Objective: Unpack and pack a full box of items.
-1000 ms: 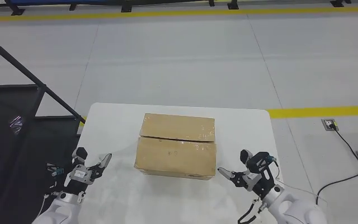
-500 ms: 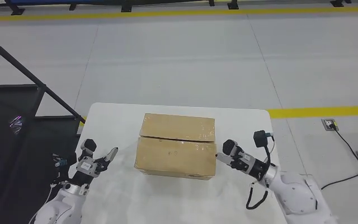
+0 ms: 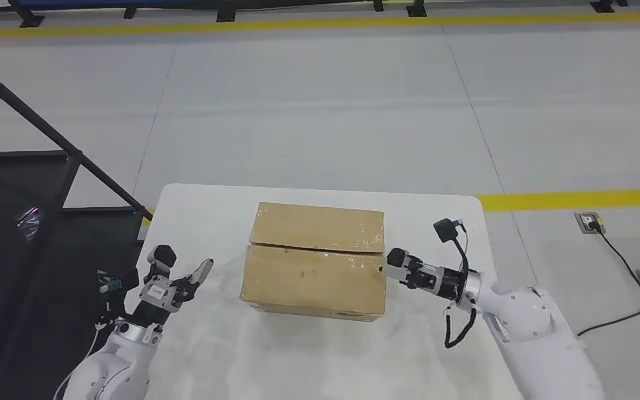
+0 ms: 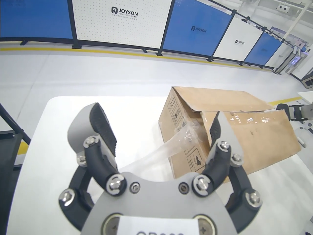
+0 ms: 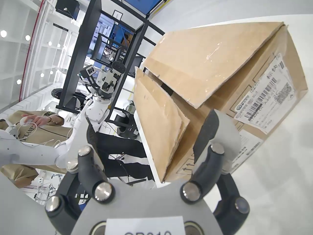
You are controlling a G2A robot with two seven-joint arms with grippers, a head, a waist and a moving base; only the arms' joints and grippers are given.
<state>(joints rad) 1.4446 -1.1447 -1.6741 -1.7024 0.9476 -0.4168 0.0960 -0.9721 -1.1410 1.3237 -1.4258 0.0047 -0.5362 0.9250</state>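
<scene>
A brown cardboard box (image 3: 315, 258) sits mid-table, its two top flaps down but slightly parted along the seam. My left gripper (image 3: 180, 283) is held open above the table to the box's left, a short way off. In the left wrist view its gripper (image 4: 160, 125) faces the box (image 4: 232, 123), where a strip of clear tape (image 4: 171, 145) hangs from the end face. My right gripper (image 3: 397, 265) is at the box's right end. In the right wrist view its gripper (image 5: 156, 145) is open, and the corner of the near flap (image 5: 159, 121) lies between its fingers.
The white table (image 3: 200, 220) has bare room on both sides of the box and in front of it. A black frame (image 3: 40, 230) stands off the table's left edge. A cable (image 3: 610, 250) lies on the floor at the right.
My right gripper has swung from the table's front right in to the box's right end. My left gripper has edged slightly forward, still open.
</scene>
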